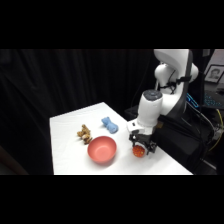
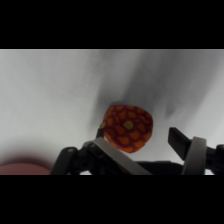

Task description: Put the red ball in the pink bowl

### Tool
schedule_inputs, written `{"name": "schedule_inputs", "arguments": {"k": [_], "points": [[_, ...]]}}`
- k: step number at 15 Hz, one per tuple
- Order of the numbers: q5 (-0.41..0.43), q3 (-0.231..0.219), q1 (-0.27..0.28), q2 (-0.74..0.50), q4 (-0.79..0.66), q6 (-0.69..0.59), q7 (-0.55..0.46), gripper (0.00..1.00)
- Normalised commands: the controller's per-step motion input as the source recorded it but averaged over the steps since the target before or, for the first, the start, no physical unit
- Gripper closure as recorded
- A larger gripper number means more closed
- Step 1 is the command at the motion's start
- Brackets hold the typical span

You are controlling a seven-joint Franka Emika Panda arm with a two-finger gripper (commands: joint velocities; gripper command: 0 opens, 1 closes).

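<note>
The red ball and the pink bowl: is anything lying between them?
No. In the side view only bare white table separates the red ball from the pink bowl.

This looks like a robotics lab: a white robot arm (image 1: pixel 165 95) is mounted beside a bare white table (image 1: pixel 70 125), black curtains (image 1: pixel 65 80) close off the background, and loose cables and equipment (image 1: pixel 207 107) crowd the dark corner behind the arm's base.

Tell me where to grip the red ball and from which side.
Grip the red ball across its widest middle, coming straight down from above. It is roundish and bumpy, sits on bare white table, and the gripper hangs right over it.
</note>
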Motion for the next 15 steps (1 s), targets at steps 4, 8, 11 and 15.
{"name": "schedule_inputs", "arguments": {"k": [4, 8, 11, 15], "points": [[-0.097, -0.171, 0.162, 0.13, 0.11, 0.15, 0.10, 0.00], [-0.140, -0.172, 0.173, 0.07, 0.08, 0.09, 0.13, 0.43], [-0.192, -0.175, 0.148, -0.03, 0.02, 0.01, 0.12, 0.67], [-0.183, -0.121, 0.105, -0.11, -0.03, -0.06, 0.10, 0.97]]}}
